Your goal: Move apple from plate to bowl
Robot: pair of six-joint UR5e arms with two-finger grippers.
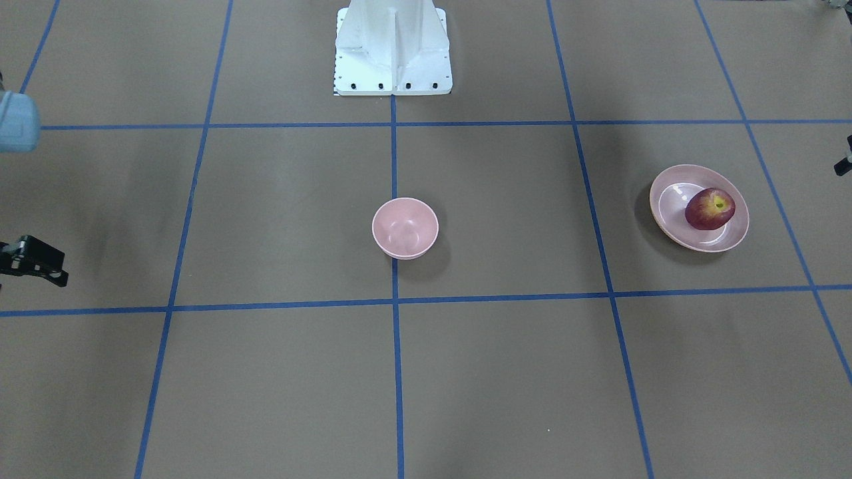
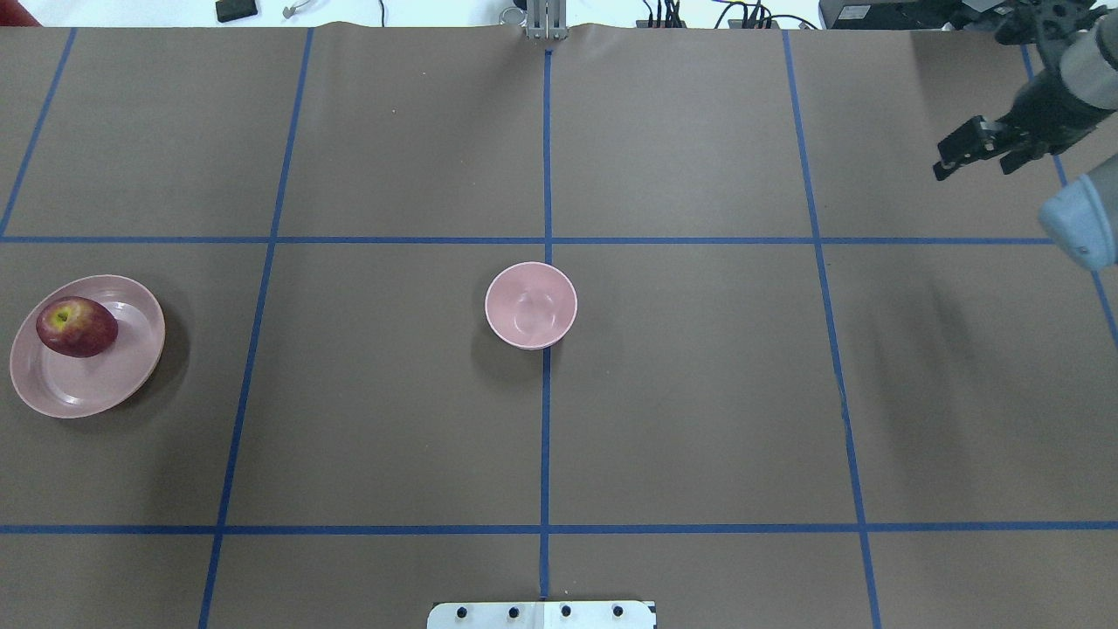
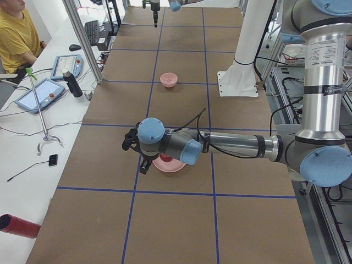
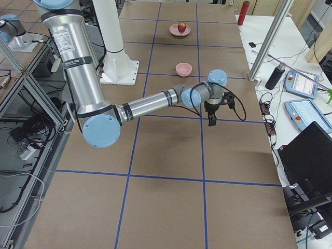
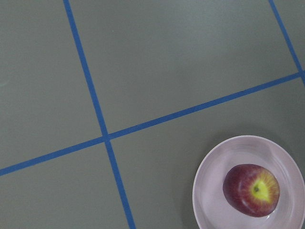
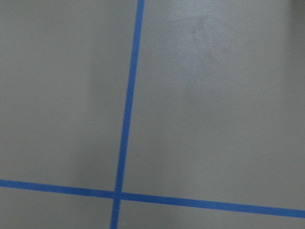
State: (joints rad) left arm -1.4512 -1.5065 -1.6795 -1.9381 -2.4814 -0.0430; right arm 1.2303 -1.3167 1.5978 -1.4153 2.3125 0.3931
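The dark red apple [image 1: 710, 208] lies on the wide pale pink plate [image 1: 669, 199] at the table's left end, as the overhead view shows for the apple [image 2: 76, 327] and the plate [image 2: 87, 389]. The small, deep pink bowl [image 2: 530, 304] stands empty at the table's middle. My left gripper [image 3: 140, 162] hangs above the table beside the plate [image 3: 171, 166]; it is open. Its wrist view shows the apple [image 5: 251, 190] at the lower right, with no fingers in frame. My right gripper [image 2: 974, 164] is open and empty, high over the far right.
The white robot base [image 1: 393, 53] stands at the table's robot-side edge. Blue tape lines [image 2: 546, 437] grid the brown table. A side bench holds tablets [image 3: 41, 93] and a dark bottle [image 3: 72, 83], with a seated person [image 3: 16, 33] beside it.
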